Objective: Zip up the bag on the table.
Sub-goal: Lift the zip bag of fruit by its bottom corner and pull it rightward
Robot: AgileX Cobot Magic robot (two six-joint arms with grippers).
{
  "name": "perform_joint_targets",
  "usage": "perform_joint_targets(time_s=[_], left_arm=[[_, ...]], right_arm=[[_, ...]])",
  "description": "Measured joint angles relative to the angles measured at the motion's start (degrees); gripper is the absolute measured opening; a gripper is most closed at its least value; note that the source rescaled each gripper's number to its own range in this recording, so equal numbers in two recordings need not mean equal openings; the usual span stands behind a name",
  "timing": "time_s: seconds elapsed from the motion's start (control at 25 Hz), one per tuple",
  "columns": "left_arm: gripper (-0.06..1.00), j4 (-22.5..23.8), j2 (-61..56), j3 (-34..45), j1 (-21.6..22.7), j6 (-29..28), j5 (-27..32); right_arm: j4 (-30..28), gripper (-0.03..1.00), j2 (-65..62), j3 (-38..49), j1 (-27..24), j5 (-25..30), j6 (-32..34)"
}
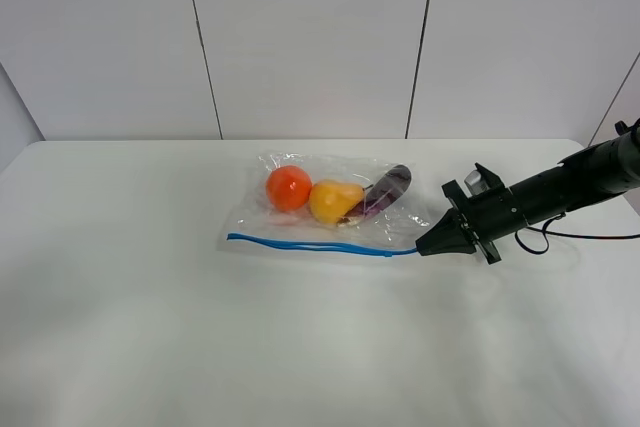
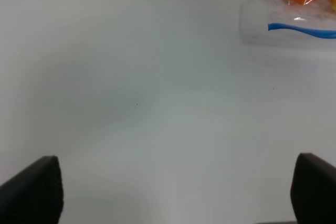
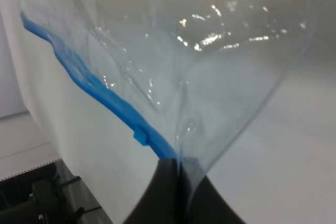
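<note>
A: Report the non-task items in the high view.
B: I see a plain white panelled wall (image 1: 310, 47) across the background. One dark seam (image 1: 201, 42) runs left of centre, a second seam (image 1: 421, 42) right of centre, and a third seam (image 1: 618, 97) at the far right.

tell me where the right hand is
In the exterior high view the right hand is right of centre over the table, pinching the right end of the bag's blue zip strip.
</note>
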Motion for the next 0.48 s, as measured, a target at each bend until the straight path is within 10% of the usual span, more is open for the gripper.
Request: perform_joint_targets(time_s=[0.48], left_arm=[[1.00,0.0,0.0,0.0,0.0,0.0,0.0]], right_arm=[[2.0,0.00,0.0,-0.8,0.0,2.6,-0.6]])
